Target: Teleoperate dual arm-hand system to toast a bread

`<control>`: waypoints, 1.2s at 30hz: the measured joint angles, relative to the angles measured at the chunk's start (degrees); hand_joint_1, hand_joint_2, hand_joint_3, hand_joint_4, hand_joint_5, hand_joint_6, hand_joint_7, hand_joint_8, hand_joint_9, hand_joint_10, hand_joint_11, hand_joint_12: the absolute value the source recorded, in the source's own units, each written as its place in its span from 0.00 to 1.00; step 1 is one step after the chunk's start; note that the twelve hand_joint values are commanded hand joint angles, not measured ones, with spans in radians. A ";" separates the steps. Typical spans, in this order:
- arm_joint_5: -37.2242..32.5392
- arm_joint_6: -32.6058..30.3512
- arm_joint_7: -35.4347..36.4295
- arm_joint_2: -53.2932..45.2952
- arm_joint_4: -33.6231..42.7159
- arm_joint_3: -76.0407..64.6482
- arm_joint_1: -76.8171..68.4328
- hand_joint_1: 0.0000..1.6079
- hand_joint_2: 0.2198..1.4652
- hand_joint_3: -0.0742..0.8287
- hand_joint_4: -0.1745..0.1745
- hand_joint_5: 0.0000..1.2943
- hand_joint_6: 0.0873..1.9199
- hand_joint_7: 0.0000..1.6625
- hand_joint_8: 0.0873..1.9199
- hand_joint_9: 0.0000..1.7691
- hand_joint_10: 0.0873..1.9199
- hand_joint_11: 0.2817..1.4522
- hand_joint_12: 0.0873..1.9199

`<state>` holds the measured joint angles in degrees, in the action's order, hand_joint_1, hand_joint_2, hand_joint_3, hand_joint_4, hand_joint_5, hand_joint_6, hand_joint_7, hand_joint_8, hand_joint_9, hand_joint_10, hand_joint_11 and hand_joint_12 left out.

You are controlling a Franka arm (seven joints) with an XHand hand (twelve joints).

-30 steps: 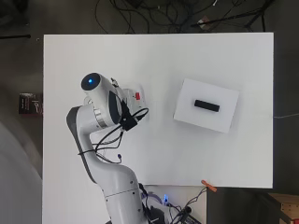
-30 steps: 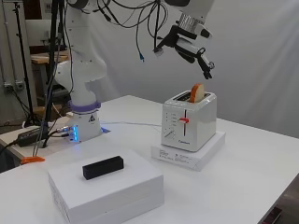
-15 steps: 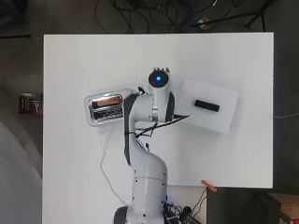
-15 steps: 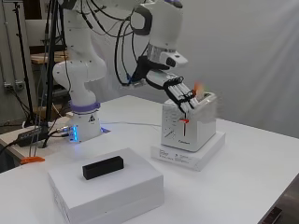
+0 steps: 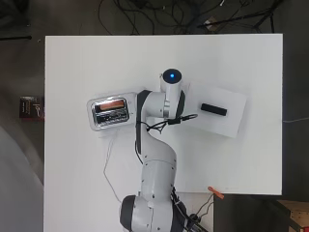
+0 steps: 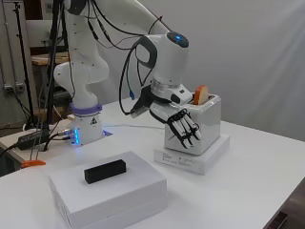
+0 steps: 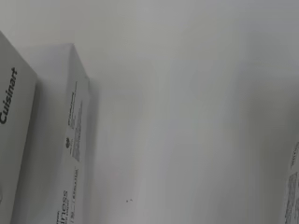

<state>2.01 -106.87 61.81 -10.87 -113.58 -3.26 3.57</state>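
Side view, near to far. Nearest: white box (image 6: 109,193) w/ small black block (image 6: 105,171) lying on top, near front edge of white table (image 6: 248,191). In overhead, same box (image 5: 227,123) to right of arm, block (image 5: 214,109) roughly mid-lid, well apart from toaster.

Next back: hand (image 6: 178,121) hanging low in front of toaster (image 6: 202,126), palm turned down and outward, fingers (image 6: 187,132) pointing down toward table, fairly straight, slightly spread, holding nothing. Fingertips level w/ lower half of toaster's front face; touching it or just in front, can't tell. Wrist bent down from the big white forearm segment (image 6: 167,62), which sits above and left of toaster. Black cables loop off the wrist.

Toaster white, standing on flat white box (image 6: 195,155) as a base. Bread slice (image 6: 201,94) upright in a slot, top edge sticking out above toaster rim, orange-brown crust showing. In overhead, toaster (image 5: 110,113) left of arm, slice (image 5: 112,104) visible as brownish strip in upper slot; hand itself hidden under arm there.

Further back: arm base (image 6: 86,126) at left, blue light glowing at foot, upper links rising out of frame and arching over to wrist. Orange clip (image 6: 33,163) at table's left edge.

Wrist view: cam aimed down at bare tabletop (image 7: 187,116); toaster wall (image 7: 14,140) and base box edge (image 7: 74,140) at one side, close. No hand in that view.
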 joint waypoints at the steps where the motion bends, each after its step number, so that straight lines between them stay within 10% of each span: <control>1: 0.10 -0.15 0.10 -0.34 -0.11 0.32 -0.07 0.03 0.68 0.08 0.21 0.27 0.00 0.35 0.00 0.40 0.00 0.19 0.00; 6: -1.58 -0.59 1.46 0.46 -1.61 1.64 -0.30 0.10 0.69 0.08 0.18 0.28 0.00 0.45 0.00 0.53 0.00 0.29 0.00; 9: -1.41 -0.46 2.63 0.46 -1.77 1.85 -0.31 0.17 0.72 0.08 0.10 0.29 0.00 0.70 0.00 0.66 0.34 0.32 0.54; 12: -0.55 -0.41 2.24 -0.19 -1.79 1.94 -0.36 0.18 0.72 0.08 0.08 0.29 0.00 0.74 0.00 0.61 0.55 0.28 0.73; 15: -0.16 -1.54 1.95 -1.22 -2.84 1.71 -0.28 0.17 0.72 0.08 0.13 0.31 0.00 0.72 0.01 0.58 0.52 0.24 0.64; 18: -0.40 -1.60 2.68 -3.47 -2.68 1.23 -0.09 0.17 0.71 0.08 0.21 0.33 0.00 0.67 0.00 0.60 0.21 0.29 0.30; 20: -0.46 -1.63 2.04 -4.85 -2.61 0.90 0.01 0.18 0.71 0.08 0.21 0.31 0.00 0.70 0.00 0.64 0.25 0.32 0.35; 22: -0.42 -1.63 0.83 -5.68 -2.67 0.64 0.08 0.18 0.71 0.08 0.19 0.30 0.00 0.65 0.29 0.62 0.56 0.30 0.63; 25: -0.54 -1.63 0.83 -6.41 -2.44 0.31 0.19 0.18 0.72 0.08 0.17 0.29 0.00 0.58 0.53 0.60 0.72 0.27 0.77; 30: -1.09 -0.68 2.08 -4.99 -1.37 -0.04 0.39 0.10 0.80 0.09 0.18 0.33 0.00 0.53 0.63 0.57 0.75 0.25 0.74; 34: -0.61 0.56 1.34 -1.66 1.18 0.11 0.31 0.02 0.80 0.08 0.21 0.29 0.00 0.48 0.11 0.49 0.13 0.26 0.10; 36: 0.21 0.51 0.37 0.52 0.48 0.43 0.21 0.01 0.79 0.08 0.26 0.30 0.00 0.44 0.00 0.46 0.00 0.24 0.00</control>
<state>2.22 -106.36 62.17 -10.35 -113.09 -2.84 3.78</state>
